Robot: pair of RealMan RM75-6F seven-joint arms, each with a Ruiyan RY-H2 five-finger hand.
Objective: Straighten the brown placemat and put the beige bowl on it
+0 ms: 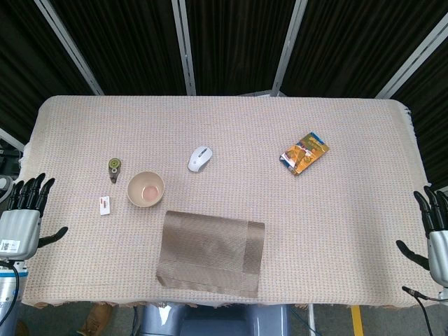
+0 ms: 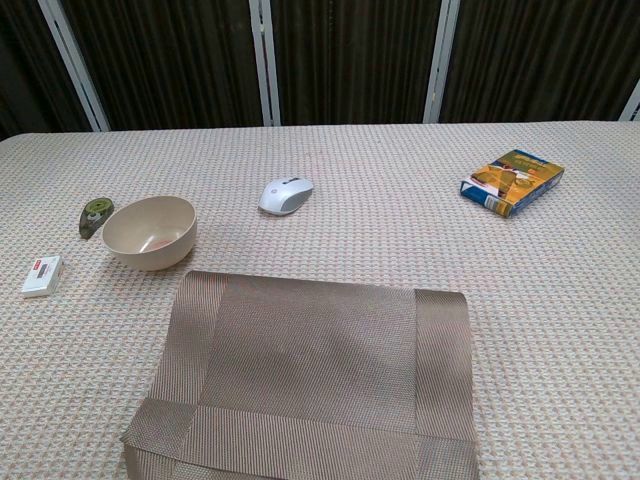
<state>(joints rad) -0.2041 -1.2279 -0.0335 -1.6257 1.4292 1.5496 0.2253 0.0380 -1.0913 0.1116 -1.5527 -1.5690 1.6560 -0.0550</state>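
The brown placemat point(image 1: 211, 253) point(image 2: 310, 380) lies at the table's near middle edge, turned a little askew, with one side folded over onto itself. The beige bowl point(image 1: 145, 189) point(image 2: 151, 231) stands upright and empty on the tablecloth just beyond the mat's far left corner, not touching it. My left hand point(image 1: 24, 213) hangs off the table's left edge, fingers spread, holding nothing. At the right edge my right hand point(image 1: 434, 234) also shows spread fingers and nothing in it. Neither hand appears in the chest view.
A white mouse point(image 1: 199, 158) point(image 2: 285, 194) sits beyond the bowl. A small green tape dispenser point(image 1: 114, 169) point(image 2: 93, 214) and a white eraser point(image 1: 105, 205) point(image 2: 41, 276) lie left of the bowl. An orange snack box point(image 1: 304, 152) point(image 2: 512, 182) rests at the far right.
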